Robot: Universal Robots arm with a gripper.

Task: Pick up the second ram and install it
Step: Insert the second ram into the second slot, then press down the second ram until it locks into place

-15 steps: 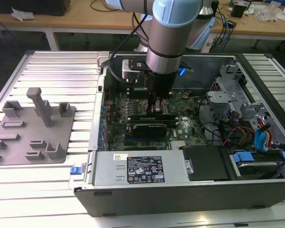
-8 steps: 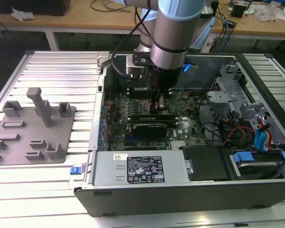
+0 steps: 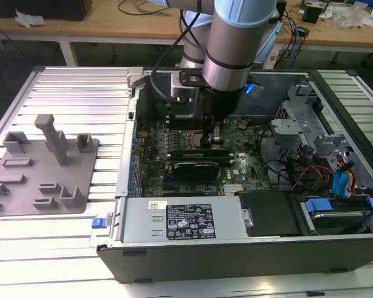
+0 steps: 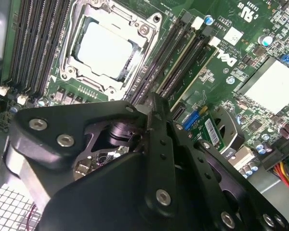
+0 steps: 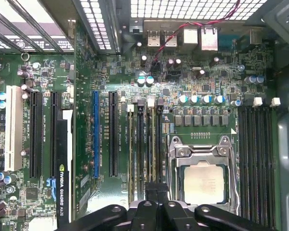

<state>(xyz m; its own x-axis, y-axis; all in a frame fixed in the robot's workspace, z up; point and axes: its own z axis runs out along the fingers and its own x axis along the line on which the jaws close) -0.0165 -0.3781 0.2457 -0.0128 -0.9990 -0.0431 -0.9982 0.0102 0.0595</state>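
You have the black gripper [image 3: 214, 133] low over the green motherboard [image 5: 202, 82], fingers pressed onto the thin green second ram [image 5: 149, 144], whose long axis follows the slots beside the silver processor [image 5: 204, 183].

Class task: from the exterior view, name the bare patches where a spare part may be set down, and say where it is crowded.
Free: the ribbed table behind the grey fixture block, and the strip in front of it. Crowded: the open computer case, where the arm's hand sits low over the motherboard, with cables at the exterior view's right.
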